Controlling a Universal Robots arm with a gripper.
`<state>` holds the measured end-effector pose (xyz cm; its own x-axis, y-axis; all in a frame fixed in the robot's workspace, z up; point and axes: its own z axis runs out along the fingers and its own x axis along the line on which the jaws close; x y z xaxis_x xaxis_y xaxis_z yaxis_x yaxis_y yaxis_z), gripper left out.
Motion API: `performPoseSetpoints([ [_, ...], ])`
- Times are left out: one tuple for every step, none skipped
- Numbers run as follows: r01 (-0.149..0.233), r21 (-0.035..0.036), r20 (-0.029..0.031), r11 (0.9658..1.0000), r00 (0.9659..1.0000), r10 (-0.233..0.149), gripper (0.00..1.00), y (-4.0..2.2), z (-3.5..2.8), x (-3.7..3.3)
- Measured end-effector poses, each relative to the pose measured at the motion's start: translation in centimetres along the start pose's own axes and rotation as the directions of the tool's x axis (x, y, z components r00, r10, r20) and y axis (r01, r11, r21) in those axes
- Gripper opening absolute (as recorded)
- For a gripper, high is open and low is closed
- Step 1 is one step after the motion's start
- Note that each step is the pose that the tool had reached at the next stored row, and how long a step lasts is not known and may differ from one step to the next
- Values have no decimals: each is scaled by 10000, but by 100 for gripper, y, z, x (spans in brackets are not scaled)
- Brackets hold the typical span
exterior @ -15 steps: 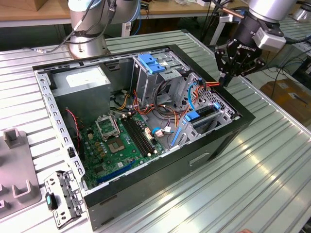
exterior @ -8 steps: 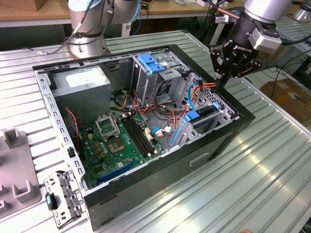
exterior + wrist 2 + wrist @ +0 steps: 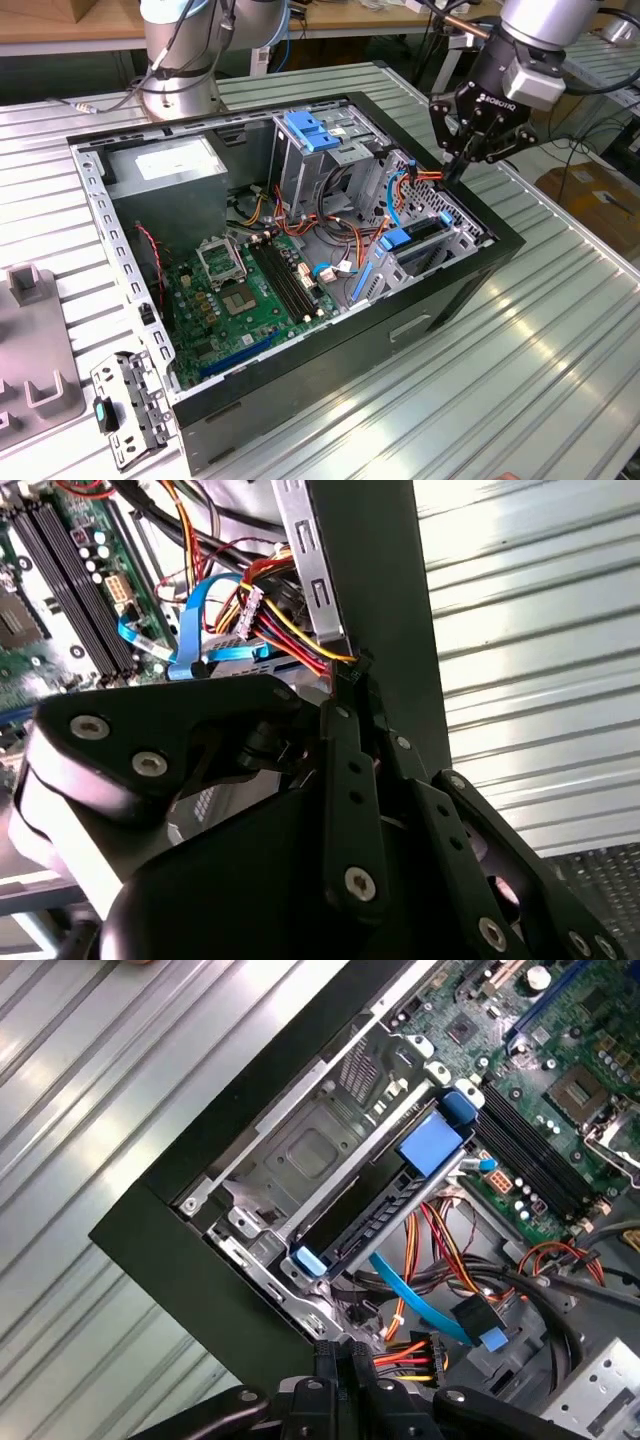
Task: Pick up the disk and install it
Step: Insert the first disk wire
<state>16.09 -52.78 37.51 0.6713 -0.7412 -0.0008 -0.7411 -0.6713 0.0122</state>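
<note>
One gripper (image 3: 462, 160), one disk (image 3: 420, 236), one open computer case (image 3: 300, 400) lying on its side on the ribbed metal table (image 3: 560, 330). In the exterior view the black gripper hangs over the case wall on that view's right, fingertips down by a bundle of red, orange and yellow wires (image 3: 425, 176). In the first wrist view the fingers (image 3: 335, 1360) sit pressed together right at the black plug (image 3: 428, 1352) on the end of that bundle; whether they actually pinch it I cannot tell. The second wrist view has the same narrow black fingers (image 3: 350, 740) drawn together beside a white connector (image 3: 248, 610) with coloured wires.

The disk is already down in its grey metal bay (image 3: 300, 1150) by the case wall, a flat dark slab in a bright blue plastic carrier, one blue tab (image 3: 432, 1145) at one end and a smaller blue clip (image 3: 308, 1260) at the other. A thin blue cable (image 3: 420, 1300) runs just beside it, ending in a black connector (image 3: 478, 1318).

Around it: one green motherboard (image 3: 250, 300) with four dark memory slots (image 3: 285, 280), one grey power supply box (image 3: 170, 185), one tall grey cage (image 3: 320, 160) topped by a blue latch piece (image 3: 310, 128). Loose wires crowd the gap between cage and bay. Outside the case, one small metal bracket (image 3: 125, 405) lies on the table
</note>
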Motion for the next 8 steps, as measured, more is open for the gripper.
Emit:
performPoseSetpoints([
  [-167,0,2,9999,9999,167,18,0,2,0],
  [-330,0,3,9995,9995,330,18,0,4,0],
  [-484,0,5,9988,9988,484,18,0,6,0],
  [-615,0,8,9981,9981,615,18,1,8,-2],
  [-654,2,10,9979,9979,654,18,8,10,-8],
  [-669,1,10,9978,9978,669,18,16,10,-15],
  [-676,0,8,9977,9977,676,18,24,9,-22],
  [-680,1,10,9977,9977,680,18,36,10,-32],
])
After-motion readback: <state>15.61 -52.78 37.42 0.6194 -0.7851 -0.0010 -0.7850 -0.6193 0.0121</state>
